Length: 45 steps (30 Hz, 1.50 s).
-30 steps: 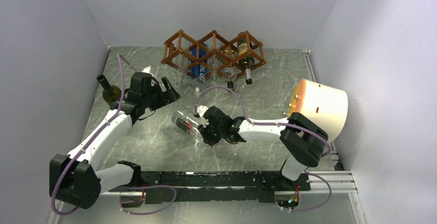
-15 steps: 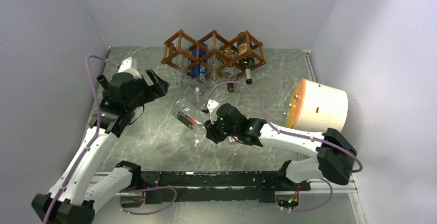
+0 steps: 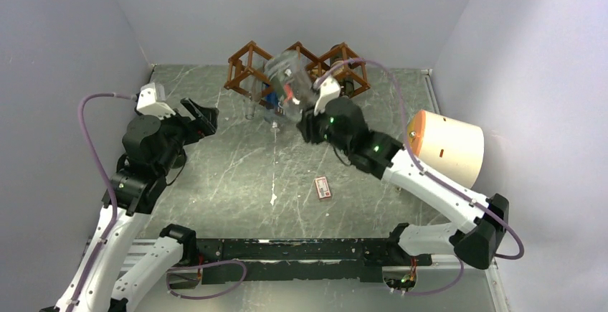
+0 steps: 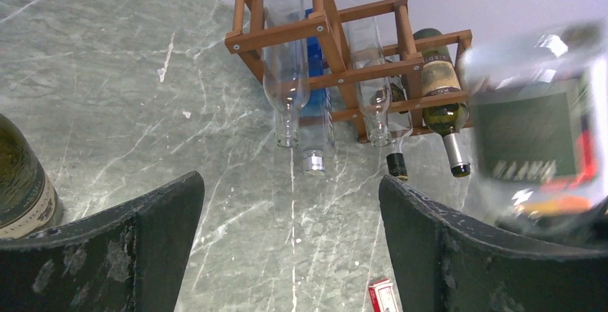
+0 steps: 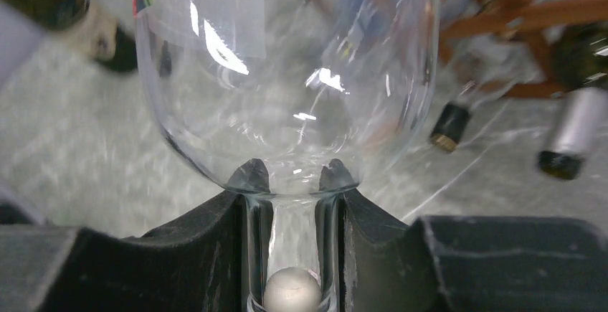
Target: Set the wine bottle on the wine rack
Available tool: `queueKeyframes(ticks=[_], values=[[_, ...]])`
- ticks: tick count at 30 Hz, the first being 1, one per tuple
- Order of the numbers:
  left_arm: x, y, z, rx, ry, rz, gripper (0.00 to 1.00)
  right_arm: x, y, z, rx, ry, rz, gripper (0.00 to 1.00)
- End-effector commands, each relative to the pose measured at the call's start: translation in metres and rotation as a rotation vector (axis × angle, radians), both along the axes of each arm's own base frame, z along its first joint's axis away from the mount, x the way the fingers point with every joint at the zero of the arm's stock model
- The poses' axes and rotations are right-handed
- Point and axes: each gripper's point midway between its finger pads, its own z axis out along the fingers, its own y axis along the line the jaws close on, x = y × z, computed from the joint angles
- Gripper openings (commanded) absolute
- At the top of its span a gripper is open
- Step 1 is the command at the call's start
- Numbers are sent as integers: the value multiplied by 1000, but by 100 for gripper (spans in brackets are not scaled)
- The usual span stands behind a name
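Note:
My right gripper point(image 3: 310, 115) is shut on the neck of a clear glass wine bottle point(image 3: 289, 75) with a red-marked label and holds it in the air, base pointing up toward the back, just in front of the middle of the wine rack point(image 3: 247, 64). The right wrist view shows my fingertips point(image 5: 247, 176) clamped on the neck below the bottle's shoulder point(image 5: 287, 75). The reddish-brown rack point(image 4: 323, 29) holds several bottles, necks down. My left gripper point(image 3: 201, 115) is open and empty, left of the rack, above the table point(image 4: 290, 190).
A dark green bottle point(image 4: 21, 183) stands at the left, next to my left gripper. A small red and white box point(image 3: 323, 187) lies mid-table. A white cylinder with an orange face point(image 3: 444, 147) lies at the right. Walls close in on three sides.
My right arm has lifted the clear bottle off the table and carried it back toward the rack. The small red box now shows on the table. My left arm has drawn back to the left.

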Motion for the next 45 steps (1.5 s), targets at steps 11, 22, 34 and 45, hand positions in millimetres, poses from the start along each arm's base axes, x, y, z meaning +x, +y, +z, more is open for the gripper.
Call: queueKeyframes(ticks=[11, 22, 34, 45], values=[[4, 3, -22, 64, 36, 7, 95, 156, -52, 117, 281, -50, -401, 0], [6, 3, -35, 98, 60, -5, 93, 218, -61, 91, 333, 111, -403, 0], [7, 3, -41, 92, 70, 2, 92, 235, -45, 52, 319, 223, -387, 0], [8, 3, -44, 93, 83, 2, 92, 238, -56, 19, 281, 258, -467, 14]])
